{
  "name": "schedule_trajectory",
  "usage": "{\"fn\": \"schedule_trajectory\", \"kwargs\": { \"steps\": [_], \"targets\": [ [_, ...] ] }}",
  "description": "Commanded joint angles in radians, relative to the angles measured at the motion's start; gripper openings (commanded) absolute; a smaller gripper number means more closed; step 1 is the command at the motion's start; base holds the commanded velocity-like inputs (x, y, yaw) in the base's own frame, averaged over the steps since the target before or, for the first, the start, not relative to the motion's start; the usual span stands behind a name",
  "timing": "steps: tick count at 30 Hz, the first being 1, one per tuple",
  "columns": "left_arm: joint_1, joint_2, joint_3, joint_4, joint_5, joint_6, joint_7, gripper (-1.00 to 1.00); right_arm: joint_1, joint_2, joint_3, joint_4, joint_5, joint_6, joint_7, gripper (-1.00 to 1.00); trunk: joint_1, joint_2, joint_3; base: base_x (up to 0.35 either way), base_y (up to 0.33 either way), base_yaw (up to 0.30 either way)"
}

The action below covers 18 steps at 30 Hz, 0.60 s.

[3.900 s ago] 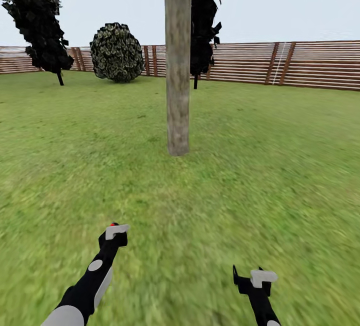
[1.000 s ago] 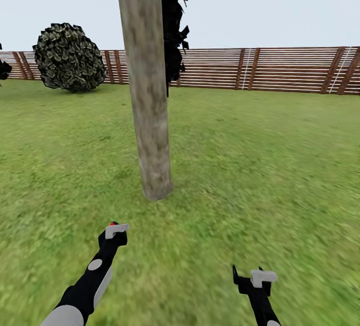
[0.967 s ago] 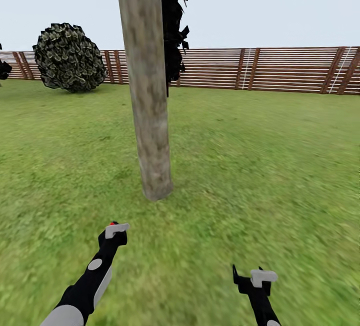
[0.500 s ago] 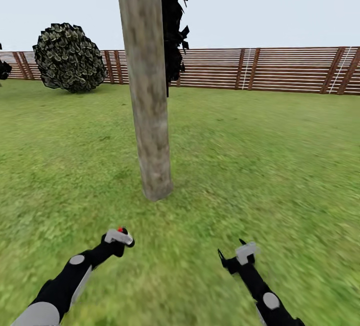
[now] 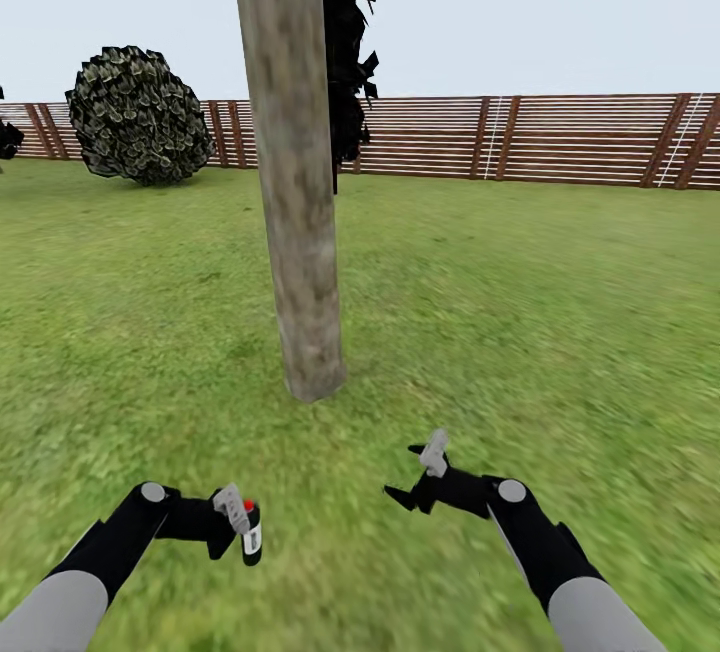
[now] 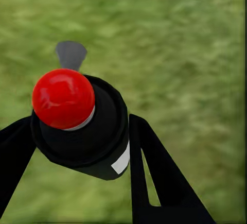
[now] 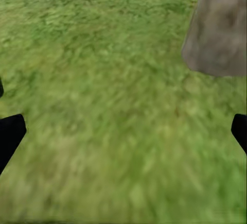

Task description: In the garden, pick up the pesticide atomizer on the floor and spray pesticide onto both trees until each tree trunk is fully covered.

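A thick, mottled grey-tan tree trunk [image 5: 296,192] rises from the lawn just ahead, slightly left of centre; its base [image 7: 218,28] also shows in the right wrist view. My left gripper [image 5: 238,530] is low at the left, shut on the pesticide atomizer [image 5: 251,535], a small black bottle with a white label and a red knob on top. The left wrist view shows the atomizer [image 6: 85,126] held between the black fingers [image 6: 154,177] of the left gripper [image 6: 82,123]. My right gripper [image 5: 405,474] stands open over bare grass, short of the trunk, its fingertips [image 7: 10,134] wide apart. No white specks are visible.
Green lawn [image 5: 540,312] stretches all round. A brown slatted fence [image 5: 560,137] closes the back. A round dark bush [image 5: 138,114] stands at the back left, and a dark leafy tree [image 5: 345,42] rises behind the trunk.
The view drew nearer to the trunk, then held. In the last second both arms swung inward, the left gripper turning the atomizer to point right and the right gripper turning left.
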Motion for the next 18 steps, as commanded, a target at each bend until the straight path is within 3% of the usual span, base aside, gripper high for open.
{"fn": "schedule_trajectory", "kwargs": {
  "steps": [1, 8, 13, 18],
  "targets": [
    [0.000, 0.000, 0.000, 0.003, -0.015, 0.000, -0.011, -1.00, -0.001, 0.000, 0.018, -0.001, 0.000, 0.004, 0.010, 1.00, 0.000, 0.000, 0.000, 0.000, 0.000, 0.000],
    [-0.001, 0.000, 0.000, 0.000, -0.087, -0.001, -0.106, -1.00, -0.013, 0.000, 0.143, -0.079, 0.000, 0.112, 0.051, 1.00, 0.000, 0.000, 0.000, 0.000, 0.000, 0.000],
    [0.000, 0.000, -0.006, 0.000, -0.101, -0.007, -0.144, -1.00, -0.015, 0.000, 0.221, -0.122, 0.000, 0.136, 0.153, 1.00, 0.000, 0.000, 0.000, 0.000, 0.000, 0.000],
    [0.000, 0.000, -0.014, 0.000, -0.102, -0.009, -0.200, -1.00, -0.016, 0.002, 0.257, -0.145, 0.000, 0.138, 0.199, 1.00, 0.000, 0.000, 0.000, 0.000, 0.000, 0.000]
  ]
}}
